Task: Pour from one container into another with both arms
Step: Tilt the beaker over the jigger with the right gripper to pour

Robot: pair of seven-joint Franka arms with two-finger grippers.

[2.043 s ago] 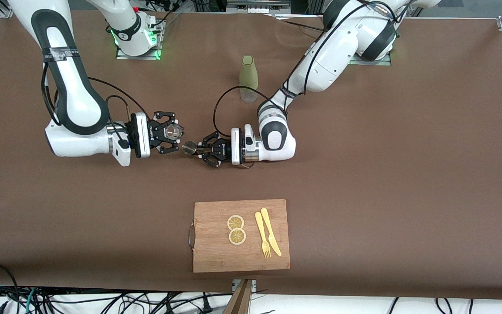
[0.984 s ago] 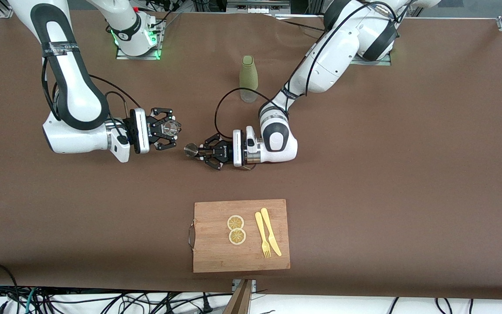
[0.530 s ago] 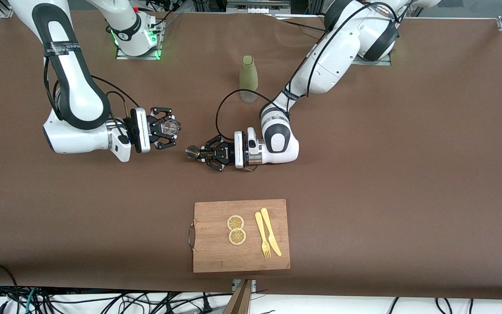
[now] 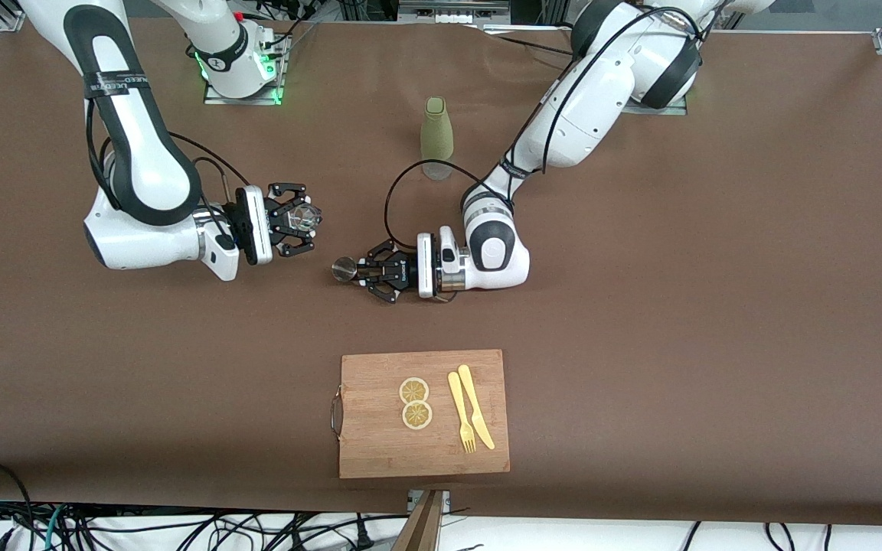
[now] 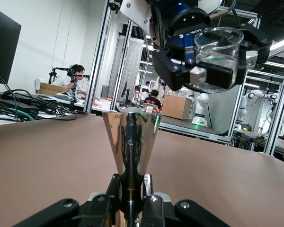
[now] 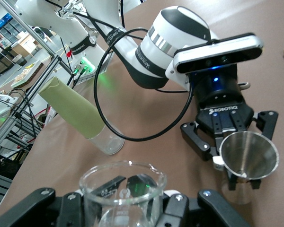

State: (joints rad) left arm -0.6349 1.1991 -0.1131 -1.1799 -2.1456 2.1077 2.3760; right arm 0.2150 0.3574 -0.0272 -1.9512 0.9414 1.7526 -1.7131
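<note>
Brown table covering (image 4: 717, 306), wrinkled near the bases' edge. Aluminium frame posts (image 5: 100, 56) around the table. White wall (image 5: 42, 33), black monitor edge (image 5: 2, 52). Seated people at desks (image 5: 75, 75). Cardboard box (image 5: 176, 107). Tangled cables (image 4: 181, 528) on a white tabletop beside the brown table. Bright overhead strip lighting (image 5: 280, 43).

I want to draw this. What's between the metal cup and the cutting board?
Nothing: the front view shows bare brown table between the metal cup and cutting board.
</note>
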